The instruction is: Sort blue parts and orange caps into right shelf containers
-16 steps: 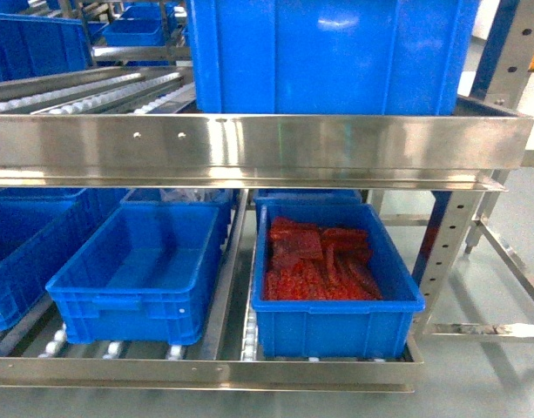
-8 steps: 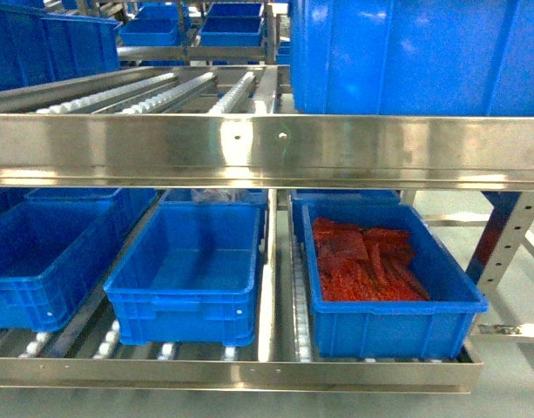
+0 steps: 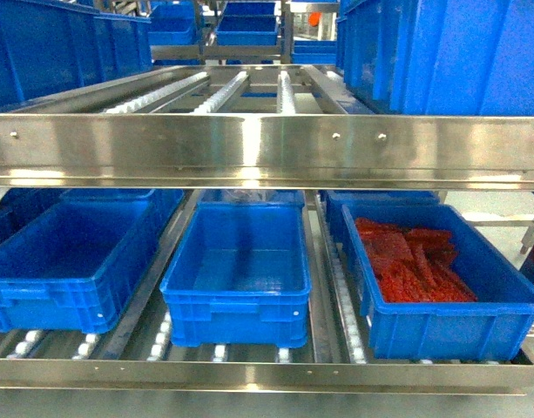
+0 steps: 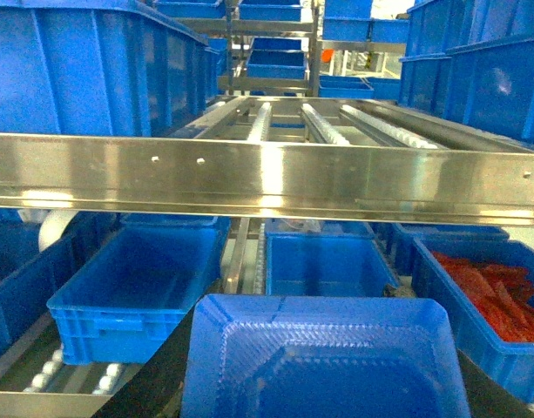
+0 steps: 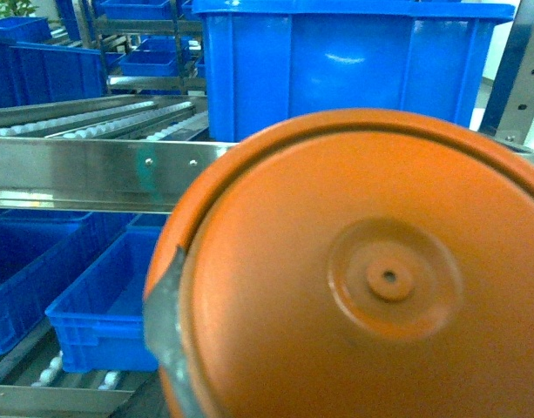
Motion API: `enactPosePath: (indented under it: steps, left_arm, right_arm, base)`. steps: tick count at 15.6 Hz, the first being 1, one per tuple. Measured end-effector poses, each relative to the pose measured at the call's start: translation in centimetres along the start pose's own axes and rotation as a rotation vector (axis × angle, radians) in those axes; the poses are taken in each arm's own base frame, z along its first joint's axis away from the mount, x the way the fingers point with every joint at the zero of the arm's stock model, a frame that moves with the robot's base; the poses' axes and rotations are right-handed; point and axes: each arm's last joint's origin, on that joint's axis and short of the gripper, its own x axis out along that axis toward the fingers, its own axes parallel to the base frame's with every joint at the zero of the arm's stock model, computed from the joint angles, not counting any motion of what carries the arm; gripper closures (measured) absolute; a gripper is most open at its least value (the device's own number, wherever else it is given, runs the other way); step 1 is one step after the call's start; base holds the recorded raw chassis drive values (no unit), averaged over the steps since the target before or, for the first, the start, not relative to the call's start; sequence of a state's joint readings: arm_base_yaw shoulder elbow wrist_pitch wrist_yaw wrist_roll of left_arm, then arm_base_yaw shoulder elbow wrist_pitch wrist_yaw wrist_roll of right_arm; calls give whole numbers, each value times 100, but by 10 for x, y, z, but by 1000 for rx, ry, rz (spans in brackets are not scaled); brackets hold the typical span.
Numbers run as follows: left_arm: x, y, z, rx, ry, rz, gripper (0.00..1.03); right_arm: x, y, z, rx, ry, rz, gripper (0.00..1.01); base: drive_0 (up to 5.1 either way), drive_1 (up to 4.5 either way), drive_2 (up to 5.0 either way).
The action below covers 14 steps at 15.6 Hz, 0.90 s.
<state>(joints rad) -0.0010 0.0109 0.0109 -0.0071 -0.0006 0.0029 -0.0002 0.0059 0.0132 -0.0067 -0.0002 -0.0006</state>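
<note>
A blue part (image 4: pixel 323 357), a ribbed tray-like piece, fills the bottom of the left wrist view. It sits between my left gripper's (image 4: pixel 327 396) dark fingers (image 4: pixel 166 374), which are shut on it. An orange cap (image 5: pixel 371 279) covers most of the right wrist view, with my right gripper (image 5: pixel 354 387) shut on it and one grey finger (image 5: pixel 166 318) showing at its left edge. The right shelf containers stand on the lower shelf: an empty blue crate (image 3: pixel 240 318) and one holding red-orange pieces (image 3: pixel 449 335). Neither gripper shows in the head view.
A steel shelf rail (image 3: pixel 267 148) crosses the head view above the lower crates. A large blue crate (image 3: pixel 458 52) stands on the upper roller shelf at right. Another empty crate (image 3: pixel 49 300) is at the lower left. More crates fill racks behind.
The whole shelf has slid to the right in the head view. The crate with red-orange pieces went from centre to far right, and a third lower crate came into view at left.
</note>
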Motion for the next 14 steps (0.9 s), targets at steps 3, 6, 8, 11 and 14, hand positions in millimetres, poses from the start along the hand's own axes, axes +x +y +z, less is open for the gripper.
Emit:
enactPosePath:
  steps: [3, 6, 8, 11, 14]
  left_arm:
    - [0, 0, 0, 0, -2, 0, 61]
    - [0, 0, 0, 0, 0, 0, 61]
    - [0, 0, 0, 0, 0, 0, 61]
    - [0, 0, 0, 0, -2, 0, 61]
    - [0, 0, 0, 0, 0, 0, 61]
  right_arm:
    - [0, 0, 0, 0, -2, 0, 56]
    - [0, 0, 0, 0, -3, 0, 56]
    - [0, 0, 0, 0, -1, 0, 56]
    - [0, 0, 0, 0, -5, 0, 56]
    - [0, 0, 0, 0, -2, 0, 56]
  base:
    - [-484, 257, 257]
    - [-488, 253, 253]
    - [-482, 259, 259]
    - [-486, 255, 255]
    - [-487, 254, 254]
